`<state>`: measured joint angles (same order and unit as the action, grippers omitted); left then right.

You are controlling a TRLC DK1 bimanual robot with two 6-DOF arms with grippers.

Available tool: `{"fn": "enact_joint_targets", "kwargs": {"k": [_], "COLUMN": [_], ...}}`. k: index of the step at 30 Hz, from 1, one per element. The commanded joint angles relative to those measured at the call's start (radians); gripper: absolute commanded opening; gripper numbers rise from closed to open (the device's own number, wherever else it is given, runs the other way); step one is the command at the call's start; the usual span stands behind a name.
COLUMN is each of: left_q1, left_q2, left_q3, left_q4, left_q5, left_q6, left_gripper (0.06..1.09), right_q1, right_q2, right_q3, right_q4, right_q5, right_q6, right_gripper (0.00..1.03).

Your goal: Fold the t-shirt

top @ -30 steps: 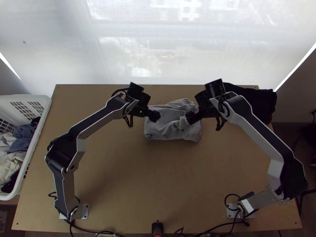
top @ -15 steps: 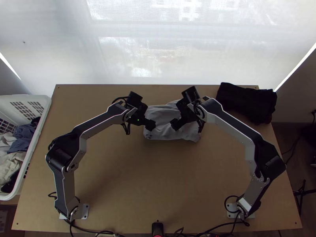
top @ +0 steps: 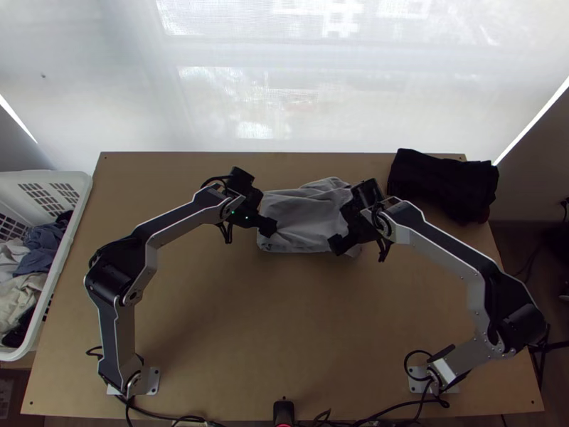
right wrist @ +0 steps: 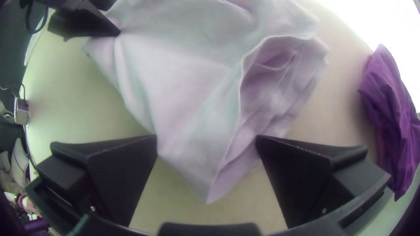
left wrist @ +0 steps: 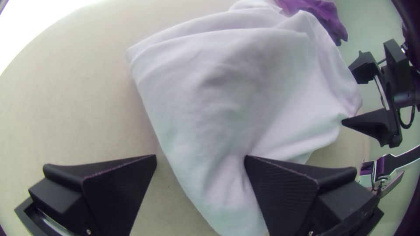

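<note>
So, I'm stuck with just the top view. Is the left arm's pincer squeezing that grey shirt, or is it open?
Observer: Open. In the left wrist view, the left pincer has its jaws well apart, one over the shirt, the other over bare table.

Operator: And the other one? From up here it just looks like a black lump.

Observer: Also open. In the right wrist view, a pointed corner of the shirt shows in the gap between the jaws of the right pincer.

Operator: Is the shirt just one flat sheet there?

Observer: No. Beside that corner, the right wrist view shows an edge gaping open onto creased cloth inside.
</note>
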<state>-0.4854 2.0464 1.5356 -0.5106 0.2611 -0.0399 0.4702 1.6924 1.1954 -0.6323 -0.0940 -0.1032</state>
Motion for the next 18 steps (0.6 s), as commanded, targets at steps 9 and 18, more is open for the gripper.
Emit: {"fn": "enact_joint_targets", "kwargs": {"k": [9,18], "left_q1": [0.022,0.024], "left_q2": [-0.028,0.003], "left_q3": [0.080,0.230], "left_q4": [-0.051,-0.097], "left_q5": [-0.013,-0.016], "left_q6": [0.002,-0.008], "left_gripper": [1.04,1.04], "right_q1": [-0.036,0.146], "right_q2": [-0.162,-0.237], "right_q3": [-0.003,-0.122], "right_q4": [0.009,0.180], "right_q5": [0.004,0.178], "right_q6": [-0.035,-0.285], "right_gripper": [0.99,0.99]}}
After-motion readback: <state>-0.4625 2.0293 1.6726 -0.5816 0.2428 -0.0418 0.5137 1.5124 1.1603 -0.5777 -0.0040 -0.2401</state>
